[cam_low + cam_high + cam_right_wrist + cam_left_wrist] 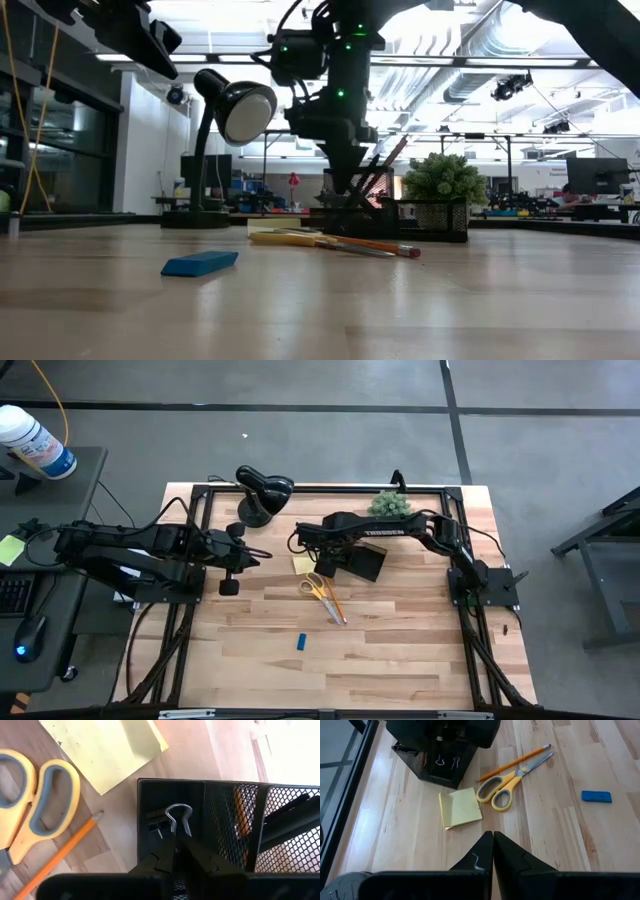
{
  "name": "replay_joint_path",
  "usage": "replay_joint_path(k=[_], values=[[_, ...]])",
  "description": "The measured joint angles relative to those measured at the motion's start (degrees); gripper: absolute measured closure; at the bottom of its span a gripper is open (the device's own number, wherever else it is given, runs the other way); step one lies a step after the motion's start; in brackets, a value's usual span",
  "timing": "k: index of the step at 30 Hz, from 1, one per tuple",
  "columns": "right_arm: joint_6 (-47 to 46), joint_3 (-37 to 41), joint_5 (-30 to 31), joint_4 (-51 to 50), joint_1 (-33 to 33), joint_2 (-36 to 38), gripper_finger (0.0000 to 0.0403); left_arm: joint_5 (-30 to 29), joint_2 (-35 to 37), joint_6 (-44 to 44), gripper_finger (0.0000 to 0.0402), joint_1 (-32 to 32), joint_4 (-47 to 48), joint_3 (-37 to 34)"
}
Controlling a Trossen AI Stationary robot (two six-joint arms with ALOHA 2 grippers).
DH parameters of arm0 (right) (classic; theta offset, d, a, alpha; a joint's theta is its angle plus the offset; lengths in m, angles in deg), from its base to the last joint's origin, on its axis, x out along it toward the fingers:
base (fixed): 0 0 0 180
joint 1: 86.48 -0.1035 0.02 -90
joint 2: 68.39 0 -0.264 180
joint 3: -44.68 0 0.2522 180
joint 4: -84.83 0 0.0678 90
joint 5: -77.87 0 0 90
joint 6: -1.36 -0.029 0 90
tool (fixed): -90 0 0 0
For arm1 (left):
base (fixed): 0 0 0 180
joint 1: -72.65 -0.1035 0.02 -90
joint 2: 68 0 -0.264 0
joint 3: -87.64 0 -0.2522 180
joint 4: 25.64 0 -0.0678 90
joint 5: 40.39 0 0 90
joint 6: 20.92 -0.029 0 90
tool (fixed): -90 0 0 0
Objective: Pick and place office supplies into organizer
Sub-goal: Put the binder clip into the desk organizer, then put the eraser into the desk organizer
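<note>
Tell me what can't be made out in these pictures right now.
- Organizer: high view, right arm covers most of it; contents of the tall compartments unclear.
- Clip: right wrist view, its black body sits behind the right claw, so the grip is unclear.
- Sticky pad: high view, half under the arm.
- Eraser: high view, too small to identify.
- Scissors: low view, edge-on.

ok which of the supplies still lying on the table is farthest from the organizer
The tiny blue block. It lies alone toward the table's front, while the sticky-note pad, scissors and pencil cluster beside the organizer.
</note>
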Motion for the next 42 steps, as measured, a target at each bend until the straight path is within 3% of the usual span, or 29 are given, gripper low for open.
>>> replay_joint_path(k=[12, 24, 32, 37, 42], values=[[-2.8, 0.0, -0.6, -0.8, -0.3, 0.0, 0.0334, 0.0, 0.0, 0.0, 0.0399, 0.0, 0.0, 0.0], [-10.3, 0.0, -4.0, -0.6, -9.7, 0.0, 0.0351, 0.0, 0.0, 0.0, 0.0399, 0.0, 0.0, 0.0], [-14.6, 0.0, -12.5, 4.9, -17.6, 0.1, 0.0364, 0.0, 0.0, -1.4, 0.0399, 0.0, 0.0, 0.0], [-19.4, 0.0, -10.7, 2.5, -20.8, 0.1, 0.0370, 0.4, 0.0, -0.3, 0.0399, 0.0, 0.0, 0.0], [-25.6, 0.0, -5.9, -5.1, -23.5, 0.1, 0.0375, 6.5, 0.0, 8.1, 0.0399, 0.0, 0.2, 0.0]])
